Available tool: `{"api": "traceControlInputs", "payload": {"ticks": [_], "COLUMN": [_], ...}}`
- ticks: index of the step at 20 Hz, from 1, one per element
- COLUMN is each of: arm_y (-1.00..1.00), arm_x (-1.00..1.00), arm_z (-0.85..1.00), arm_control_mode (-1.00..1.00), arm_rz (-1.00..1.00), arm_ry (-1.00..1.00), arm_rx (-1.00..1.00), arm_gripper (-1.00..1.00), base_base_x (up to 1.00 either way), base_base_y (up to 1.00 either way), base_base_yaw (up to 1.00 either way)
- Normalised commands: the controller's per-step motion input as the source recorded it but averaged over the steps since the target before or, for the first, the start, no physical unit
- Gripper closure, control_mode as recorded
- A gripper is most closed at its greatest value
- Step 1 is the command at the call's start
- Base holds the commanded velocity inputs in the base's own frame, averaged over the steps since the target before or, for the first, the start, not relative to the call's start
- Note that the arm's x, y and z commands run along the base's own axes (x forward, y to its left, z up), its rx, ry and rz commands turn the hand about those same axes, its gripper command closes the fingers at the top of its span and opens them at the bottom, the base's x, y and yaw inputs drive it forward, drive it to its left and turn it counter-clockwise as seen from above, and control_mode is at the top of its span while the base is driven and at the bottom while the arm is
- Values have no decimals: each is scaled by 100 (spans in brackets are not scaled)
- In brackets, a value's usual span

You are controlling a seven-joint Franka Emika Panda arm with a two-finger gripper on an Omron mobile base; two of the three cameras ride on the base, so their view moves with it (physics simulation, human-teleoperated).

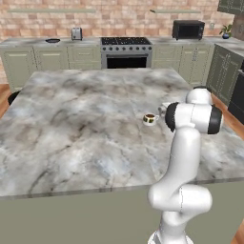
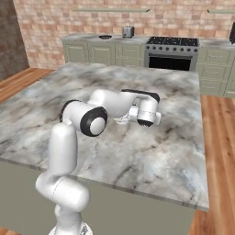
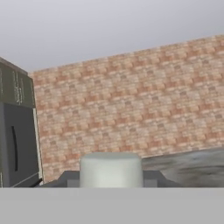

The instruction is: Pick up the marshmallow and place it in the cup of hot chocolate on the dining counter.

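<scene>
Fingers [image 3: 111,183] pinching marshmallow [image 3: 111,169], hand tipped twd brick wall. Cup [image 1: 149,119] on surface [image 1: 71,128], approx 9 o'clock of elbow. Level wrist, centre over cup, drop low.

The marshmallow [image 3: 111,169], a soft off-white block, sits pinched between the gripper's [image 3: 111,177] two dark fingertips, lifted off the marble. The mug of hot chocolate [image 1: 149,119], small, cream, handle to the side, stands upright on the dining counter [image 1: 71,128] near its middle.
</scene>
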Motion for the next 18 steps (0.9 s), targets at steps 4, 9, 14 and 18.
{"api": "traceControlInputs", "payload": {"ticks": [4,9,14,18], "arm_y": [-1,0,0,0], "arm_x": [0,13,34,36], "arm_z": [-30,-24,-10,22], "arm_control_mode": [-100,-100,-100,-100], "arm_rz": [0,0,0,0], "arm_ry": [2,1,0,1], "arm_rx": [0,0,0,0], "arm_gripper": [100,100,100,100], "base_base_x": [0,0,0,0], "base_base_y": [0,0,0,0], "base_base_yaw": [0,0,0,0]}}
